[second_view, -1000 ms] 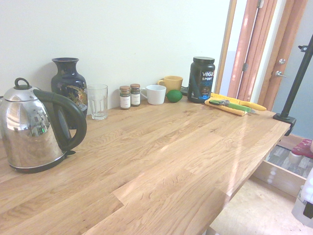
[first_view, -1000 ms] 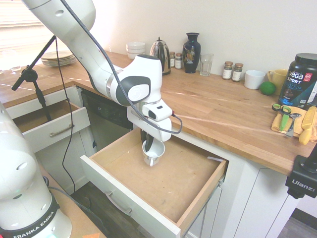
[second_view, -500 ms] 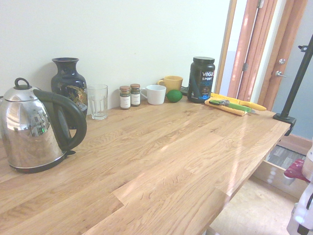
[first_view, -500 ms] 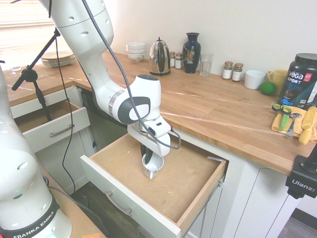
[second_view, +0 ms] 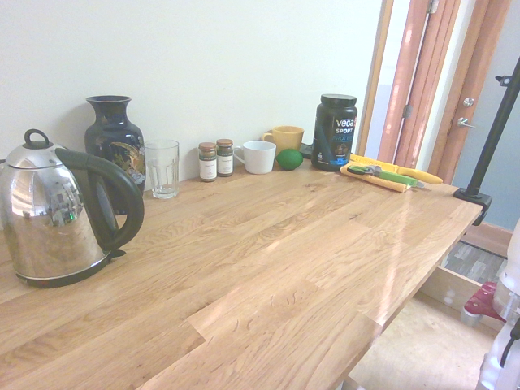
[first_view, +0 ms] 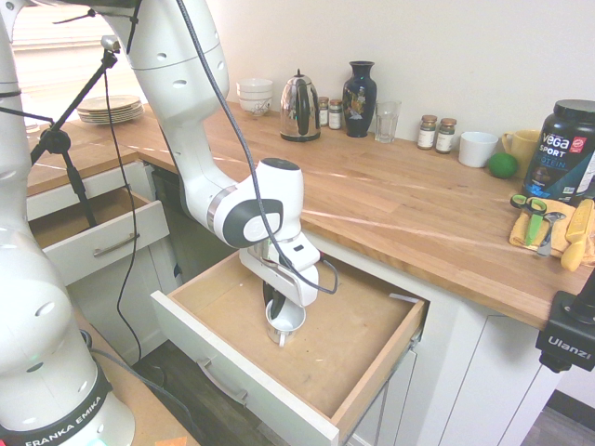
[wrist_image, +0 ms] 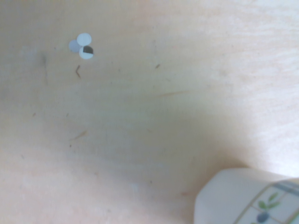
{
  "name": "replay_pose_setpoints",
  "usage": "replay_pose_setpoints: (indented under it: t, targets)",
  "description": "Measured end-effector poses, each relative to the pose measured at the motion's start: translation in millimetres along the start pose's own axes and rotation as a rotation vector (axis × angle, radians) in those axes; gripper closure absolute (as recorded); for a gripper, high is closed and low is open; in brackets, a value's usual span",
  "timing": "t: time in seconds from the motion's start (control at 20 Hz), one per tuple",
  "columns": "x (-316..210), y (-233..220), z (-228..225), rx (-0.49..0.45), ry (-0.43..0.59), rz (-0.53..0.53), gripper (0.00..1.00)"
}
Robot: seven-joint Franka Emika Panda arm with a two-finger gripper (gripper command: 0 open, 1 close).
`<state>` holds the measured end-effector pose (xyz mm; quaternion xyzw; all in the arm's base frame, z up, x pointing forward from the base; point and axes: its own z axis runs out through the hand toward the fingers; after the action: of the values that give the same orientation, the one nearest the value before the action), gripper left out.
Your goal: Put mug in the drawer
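One mug (first_view: 284, 319) matters here, a small white tapered cup, and it now sits low inside the open drawer (first_view: 367, 373), its base at or just above the brown bottom near the front-left part; over the last second it has come down from a clearly higher position. The gripper (first_view: 276, 314) pinches it at the rim, one finger inside and one outside as far as the first exterior view shows. The wrist view shows the mug's side (wrist_image: 247, 198), with faint leaf markings, close against the fibreboard. That descent suggests the placing is nearly done; what likely remains is to release and lift clear. On the counter (first_view: 409, 209) behind stand a kettle (first_view: 300, 106), a dark vase (first_view: 360, 98) and a clear glass (first_view: 387, 121), all well apart from the drawer.
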<state>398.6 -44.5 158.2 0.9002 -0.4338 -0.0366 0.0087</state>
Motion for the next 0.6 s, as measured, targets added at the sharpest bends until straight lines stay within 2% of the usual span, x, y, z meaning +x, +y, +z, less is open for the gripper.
replay_pose_setpoints:
  t: [0.6]
  targets:
    - [15,-21,16,0.000,-0.008,-0.007,1.00]
